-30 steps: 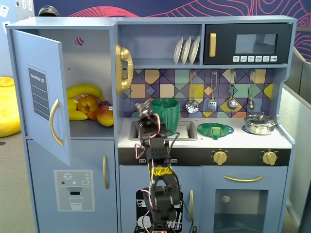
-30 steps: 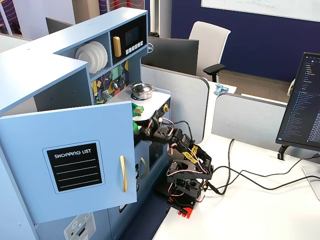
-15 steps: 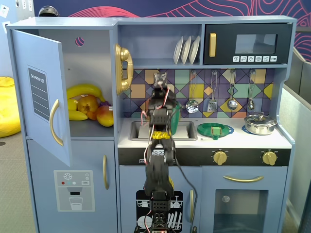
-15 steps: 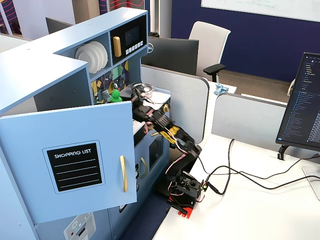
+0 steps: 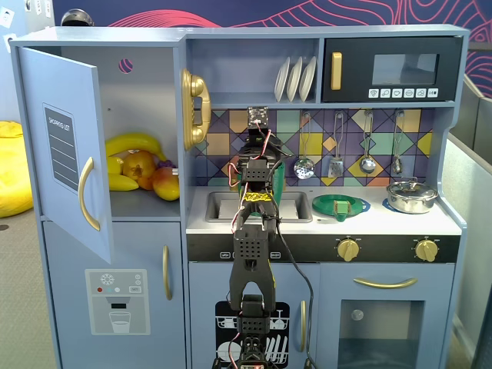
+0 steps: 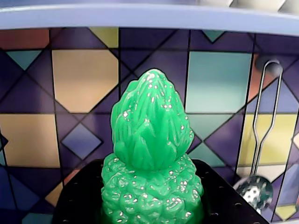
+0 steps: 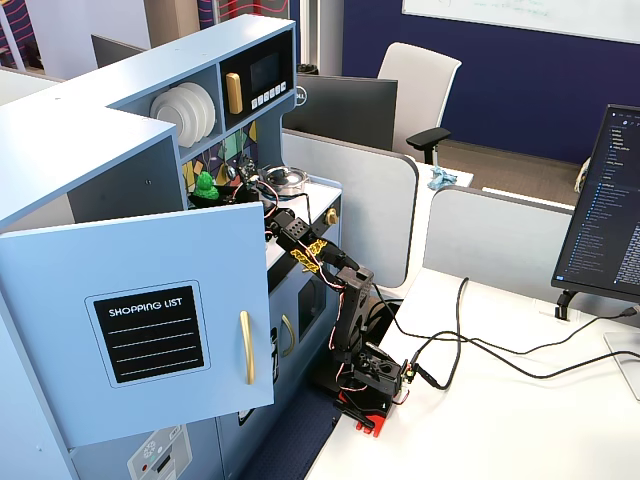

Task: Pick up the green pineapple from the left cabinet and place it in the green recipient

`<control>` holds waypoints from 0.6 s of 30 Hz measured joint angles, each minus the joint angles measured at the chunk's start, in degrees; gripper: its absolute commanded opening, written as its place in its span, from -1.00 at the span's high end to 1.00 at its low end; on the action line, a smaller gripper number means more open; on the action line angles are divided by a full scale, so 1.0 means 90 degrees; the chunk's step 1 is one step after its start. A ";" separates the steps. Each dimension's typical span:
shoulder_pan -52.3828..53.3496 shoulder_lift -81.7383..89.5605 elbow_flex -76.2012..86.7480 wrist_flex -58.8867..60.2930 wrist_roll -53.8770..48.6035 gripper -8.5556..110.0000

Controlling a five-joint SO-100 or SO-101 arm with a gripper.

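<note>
The green pineapple (image 6: 149, 154) fills the wrist view, crown up, bumpy body between two black jaws. My gripper (image 6: 150, 205) is shut on it, close to the tiled backsplash. In a fixed view from the front, my gripper (image 5: 257, 117) is held high above the sink and hides the fruit. The green recipient (image 5: 279, 178) shows only as a sliver behind the arm. The left cabinet (image 5: 146, 100) stands open, its door (image 5: 60, 146) swung out. From the side, the green pineapple (image 7: 206, 185) sits in my gripper (image 7: 213, 196) just past the door (image 7: 150, 320).
Bananas and orange-red fruits (image 5: 142, 165) lie inside the cabinet. A gold phone (image 5: 195, 108), hanging utensils (image 5: 336, 150), a flat green plate (image 5: 340, 206) and a metal pot (image 5: 411, 196) surround the sink (image 5: 296, 206). A ladle (image 6: 256, 191) hangs at the wrist view's right.
The arm has straightened and lifted from low over the sink to high before the backsplash. The pineapple has gone up with it, held throughout.
</note>
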 measured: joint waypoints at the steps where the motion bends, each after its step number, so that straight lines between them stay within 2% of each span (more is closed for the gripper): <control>1: 0.0000 0.0000 0.0000 0.0000 0.0078 0.33; 5: 0.0000 0.0000 0.0059 -0.0195 0.0293 0.25; 18: 0.0000 0.0127 0.0293 -0.0254 0.0361 0.33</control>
